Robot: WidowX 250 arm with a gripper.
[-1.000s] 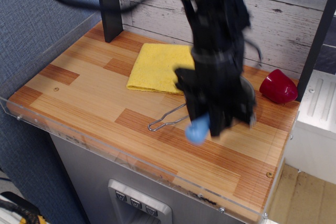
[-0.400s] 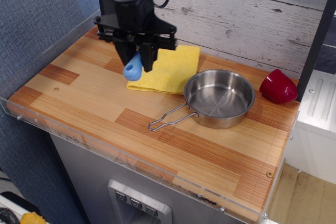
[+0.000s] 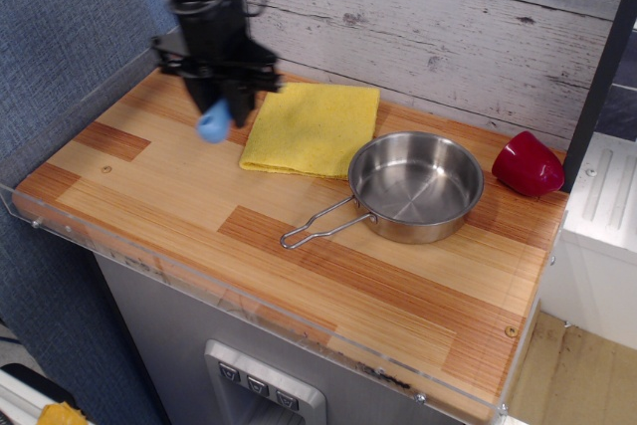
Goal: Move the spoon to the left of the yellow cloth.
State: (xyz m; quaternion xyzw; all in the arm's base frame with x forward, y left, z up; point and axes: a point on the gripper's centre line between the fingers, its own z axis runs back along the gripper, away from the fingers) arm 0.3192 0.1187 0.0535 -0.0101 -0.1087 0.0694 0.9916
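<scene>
Empty steel pan (image 3: 415, 187) beside yellow cloth (image 3: 313, 128)

spoon (image 3: 213, 124): bowl hidden between fingers (image 3: 239, 109) | arm cut off at top edge

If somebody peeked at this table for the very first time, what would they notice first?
Probably the black gripper at the back left of the wooden table, holding a spoon whose light-blue handle pokes out below it. Right beside it lies the bright yellow cloth. A shiny steel pan sits in the middle, with a dark red object at the far right edge.
</scene>
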